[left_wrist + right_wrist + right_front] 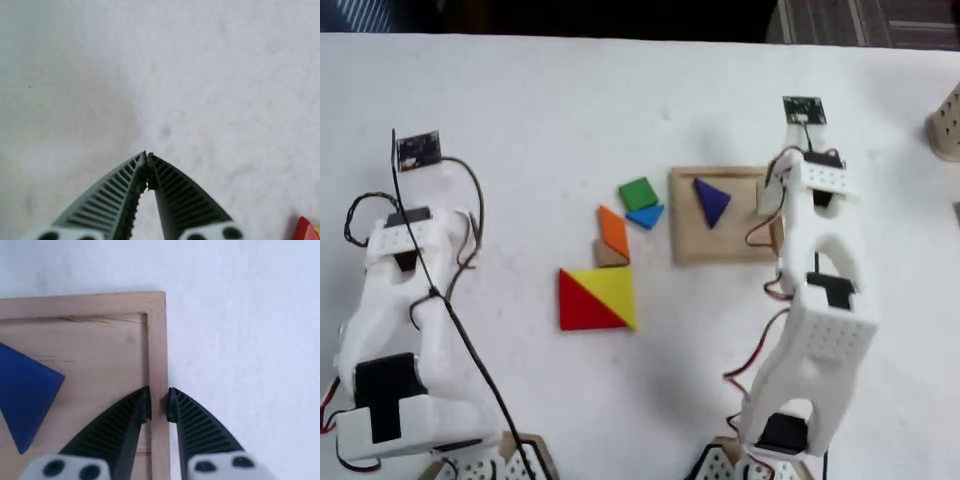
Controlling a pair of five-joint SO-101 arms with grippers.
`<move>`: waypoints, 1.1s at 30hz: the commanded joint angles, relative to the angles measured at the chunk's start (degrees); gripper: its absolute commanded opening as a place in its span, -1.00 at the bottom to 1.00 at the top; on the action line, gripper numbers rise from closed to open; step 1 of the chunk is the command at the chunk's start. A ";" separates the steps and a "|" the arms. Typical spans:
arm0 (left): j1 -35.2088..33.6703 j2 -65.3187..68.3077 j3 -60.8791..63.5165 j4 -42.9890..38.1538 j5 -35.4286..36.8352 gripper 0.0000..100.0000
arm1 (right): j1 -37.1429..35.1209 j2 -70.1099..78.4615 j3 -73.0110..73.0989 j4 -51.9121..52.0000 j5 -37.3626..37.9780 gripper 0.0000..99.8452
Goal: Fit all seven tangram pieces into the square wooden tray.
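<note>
The square wooden tray [720,250] lies right of the table's centre with a dark blue triangle [712,200] inside it. My right gripper [157,405] is shut on the tray's side wall [156,340], one finger inside and one outside; the blue triangle [25,395] lies apart from it. Left of the tray lie a green square [638,193], a light blue triangle [646,215], an orange parallelogram [613,232], a tan piece [611,255], a yellow triangle [612,288] and a red triangle [580,302]. My left gripper [147,156] is shut over bare table, holding nothing, with the red triangle's corner [307,227] off to one side.
A perforated wooden block [947,125] stands at the table's right edge. Black cables [450,310] run along the left arm. White tabletop stretches between the left arm and the loose pieces.
</note>
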 commanded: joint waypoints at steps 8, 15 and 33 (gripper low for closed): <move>-0.31 -0.22 -3.08 -1.49 0.79 -0.95 | -9.45 3.12 -12.31 7.87 3.08 -0.96; -0.22 -0.22 -3.16 -1.49 0.79 -0.95 | -12.26 2.95 -11.08 10.33 2.99 -0.96; -0.22 -0.22 -3.16 -1.49 0.79 -0.95 | -15.60 -30.64 33.05 -2.42 -6.33 -0.97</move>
